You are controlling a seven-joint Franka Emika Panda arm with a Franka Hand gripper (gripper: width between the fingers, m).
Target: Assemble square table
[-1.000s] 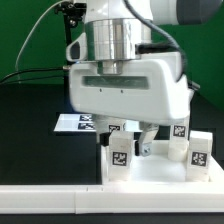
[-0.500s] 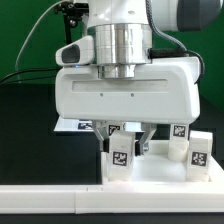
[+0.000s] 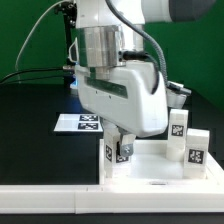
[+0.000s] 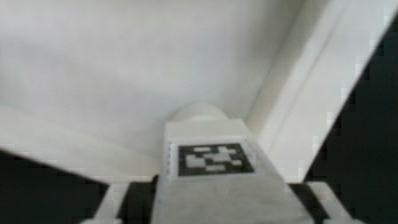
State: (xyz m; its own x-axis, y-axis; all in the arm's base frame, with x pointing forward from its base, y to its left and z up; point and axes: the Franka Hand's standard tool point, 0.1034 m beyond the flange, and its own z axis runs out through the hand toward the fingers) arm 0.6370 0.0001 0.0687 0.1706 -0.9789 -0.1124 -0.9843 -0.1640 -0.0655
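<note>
The white square tabletop [image 3: 152,170] lies at the front of the exterior view's right. My gripper [image 3: 122,150] reaches down onto its near corner on the exterior view's left and is shut on an upright white leg [image 3: 113,154] with a black-and-white tag. Two more tagged legs [image 3: 179,126] [image 3: 197,148] stand at the tabletop's far side on the exterior view's right. In the wrist view the held leg [image 4: 217,160] stands between my fingers [image 4: 121,200], my gripper [image 4: 217,198] is around it, and the tabletop's surface [image 4: 107,80] and raised rim [image 4: 294,85] lie beyond it.
The marker board [image 3: 78,122] lies flat on the black table behind the tabletop, on the exterior view's left. A long white rail [image 3: 40,198] runs along the front edge. A green backdrop and cables stand behind the arm.
My hand has turned about its vertical axis while staying on the leg. The broad face of the hand that faced the camera is now angled away. The two other legs have moved slightly.
</note>
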